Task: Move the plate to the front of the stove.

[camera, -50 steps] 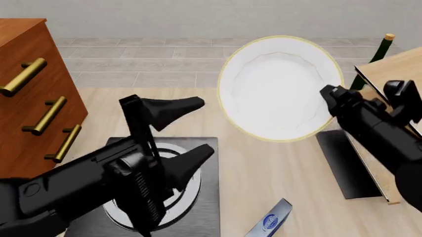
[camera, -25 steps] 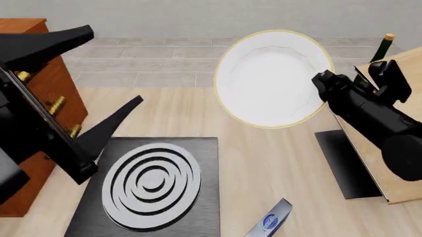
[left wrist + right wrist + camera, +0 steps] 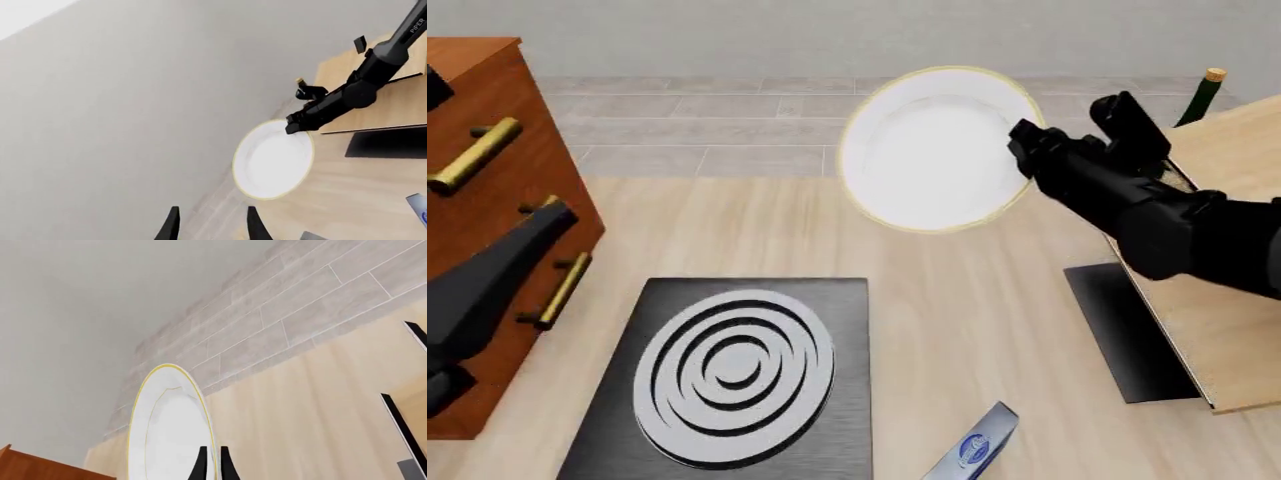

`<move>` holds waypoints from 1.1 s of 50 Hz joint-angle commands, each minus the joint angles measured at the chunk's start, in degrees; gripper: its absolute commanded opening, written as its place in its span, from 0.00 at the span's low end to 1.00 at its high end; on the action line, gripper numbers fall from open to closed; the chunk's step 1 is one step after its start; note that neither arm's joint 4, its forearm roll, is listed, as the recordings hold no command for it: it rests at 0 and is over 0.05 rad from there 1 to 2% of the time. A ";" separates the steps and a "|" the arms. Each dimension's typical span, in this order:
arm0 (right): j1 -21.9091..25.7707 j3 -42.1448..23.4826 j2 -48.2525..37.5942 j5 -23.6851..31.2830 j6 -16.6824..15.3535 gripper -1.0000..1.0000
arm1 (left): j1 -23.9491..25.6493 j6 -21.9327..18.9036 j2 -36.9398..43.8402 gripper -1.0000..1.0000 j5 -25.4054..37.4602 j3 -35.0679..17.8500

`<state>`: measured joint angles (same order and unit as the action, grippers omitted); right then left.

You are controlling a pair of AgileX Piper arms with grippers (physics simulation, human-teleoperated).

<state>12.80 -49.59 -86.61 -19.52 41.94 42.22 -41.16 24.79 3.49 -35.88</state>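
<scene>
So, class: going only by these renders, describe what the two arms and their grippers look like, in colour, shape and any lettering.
Both arms are matte black with rounded, jointed segments. The right arm carries white "PIPER" lettering near its upper link. The right gripper and the left gripper each end in two thin, flat, tapering black fingers. No loose cables are visible.

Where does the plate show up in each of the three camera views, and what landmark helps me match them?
Front view: the plate is upper middle, held up at its right edge by the right claw.
Left wrist view: the plate is at centre, with the right arm at its upper right.
Right wrist view: the plate is seen nearly edge-on, lower left of centre.
Shared landmark: the plate's gold rim.
</scene>
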 commanded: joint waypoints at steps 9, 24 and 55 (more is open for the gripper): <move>3.27 -10.13 -9.48 2.39 -0.55 0.00 | -3.48 3.78 -5.46 1.00 4.47 0.00; 7.34 -14.43 -14.69 2.34 2.05 0.00 | -4.38 3.78 -7.23 1.00 4.97 1.05; 9.64 -23.81 -24.82 3.09 6.00 0.00 | -5.54 4.09 -9.40 1.00 6.88 2.28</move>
<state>21.97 -69.21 -108.22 -17.30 46.93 37.06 -37.12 16.16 9.59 -33.82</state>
